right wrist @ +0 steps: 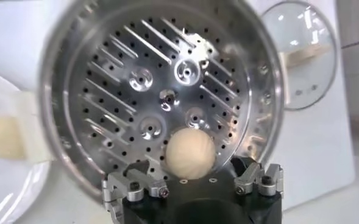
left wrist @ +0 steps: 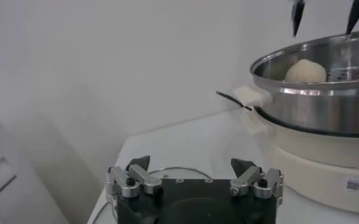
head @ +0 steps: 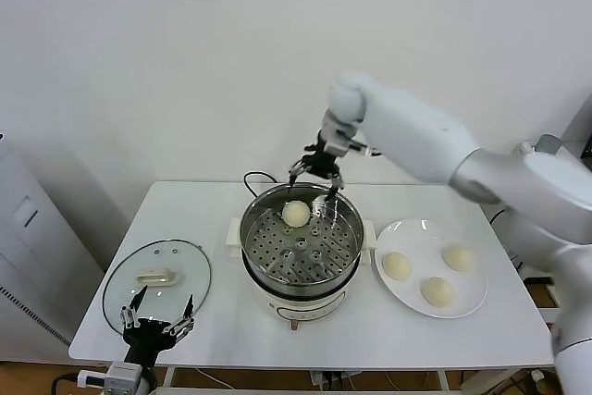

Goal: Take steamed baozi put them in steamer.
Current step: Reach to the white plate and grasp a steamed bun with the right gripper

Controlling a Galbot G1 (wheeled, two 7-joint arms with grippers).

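The steamer [head: 301, 245] stands at the table's middle, a shiny steel pot on a white base. One steamed baozi [head: 296, 214] lies on the perforated tray near the far rim, seen too in the right wrist view [right wrist: 191, 153] and the left wrist view [left wrist: 305, 71]. My right gripper [head: 314, 178] hangs open just above that bun, fingers spread wide and apart from it. Three more baozi [head: 396, 265] [head: 457, 257] [head: 437, 291] rest on the white plate [head: 472, 302] to the right. My left gripper [head: 157, 321] is parked open at the table's front left.
The glass lid [head: 155, 282] with its white handle lies flat on the table's left, just behind my left gripper. A black power cord [head: 252, 178] runs behind the steamer. The table's front edge [head: 305, 353] is close to the steamer base.
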